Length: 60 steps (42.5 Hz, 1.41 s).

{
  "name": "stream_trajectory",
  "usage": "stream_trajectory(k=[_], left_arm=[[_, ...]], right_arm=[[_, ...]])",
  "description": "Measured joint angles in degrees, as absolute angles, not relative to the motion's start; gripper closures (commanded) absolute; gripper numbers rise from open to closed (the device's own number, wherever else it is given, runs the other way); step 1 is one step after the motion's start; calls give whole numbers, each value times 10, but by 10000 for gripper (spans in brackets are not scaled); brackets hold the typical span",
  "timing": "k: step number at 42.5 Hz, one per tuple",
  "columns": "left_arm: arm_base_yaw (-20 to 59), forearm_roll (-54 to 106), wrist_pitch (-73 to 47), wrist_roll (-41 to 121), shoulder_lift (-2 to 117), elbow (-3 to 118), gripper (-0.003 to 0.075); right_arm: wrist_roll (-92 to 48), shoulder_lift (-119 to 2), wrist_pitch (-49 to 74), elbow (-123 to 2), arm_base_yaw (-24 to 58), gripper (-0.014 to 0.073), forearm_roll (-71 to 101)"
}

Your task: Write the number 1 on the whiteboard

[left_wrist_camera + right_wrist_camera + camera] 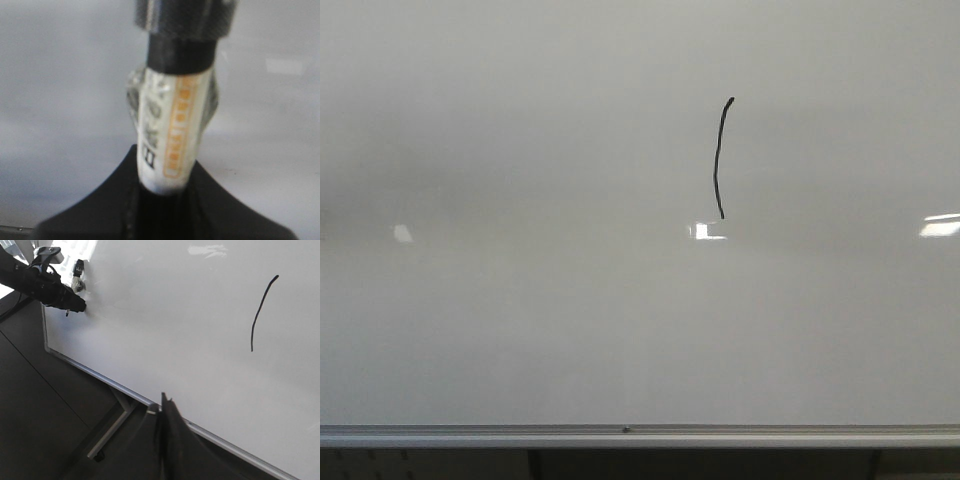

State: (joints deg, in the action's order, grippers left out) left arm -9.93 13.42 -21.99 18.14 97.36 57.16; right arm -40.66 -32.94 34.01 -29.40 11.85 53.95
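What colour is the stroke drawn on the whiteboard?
Black. The number 1 is a thin black stroke on the pale grey-white whiteboard; the front view shows it best.

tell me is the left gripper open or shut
Shut on a marker: in the left wrist view the left gripper clamps the white barrel near its base.

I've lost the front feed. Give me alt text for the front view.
A single thin black stroke, the number 1, runs slightly curved and vertical right of centre on a glossy grey-white whiteboard. Small bright light reflections sit below it, and the silver edge rail crosses the bottom. No arm shows.
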Motion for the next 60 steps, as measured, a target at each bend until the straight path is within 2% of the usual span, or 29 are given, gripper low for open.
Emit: stream_trajectory(k=[12, 22, 25, 31, 33, 36, 44, 47, 52, 57, 60], left_arm=[[-99, 129, -227, 181, 983, 576, 437], [-100, 123, -227, 181, 985, 576, 373], [-100, 123, -227, 181, 986, 576, 296], [-100, 108, -232, 182, 987, 576, 48], [-100, 98, -232, 183, 987, 576, 19], [-100, 81, -233, 184, 980, 576, 37], [-102, 61, -266, 184, 912, 576, 148], [-101, 61, -276, 184, 869, 574, 217], [-84, 62, -278, 183, 785, 555, 377], [-54, 64, -263, 183, 705, 517, 527], [-38, 64, -251, 181, 659, 487, 589]], right_arm=[[-407, -329, 340, -294, 118, 683, 539], [-407, -329, 340, -294, 118, 683, 539], [-407, -329, 340, -294, 118, 683, 539], [-407, -329, 339, -294, 118, 683, 539], [-407, -329, 339, -294, 118, 683, 539], [-407, -329, 339, -294, 118, 683, 539], [-400, -329, 305, -293, 118, 681, 539], [-396, -328, 254, -284, 115, 681, 541], [-394, -328, 153, -265, 99, 681, 544], [-393, -328, 104, -252, 80, 681, 546], [-394, -328, 99, -249, 77, 681, 546]])
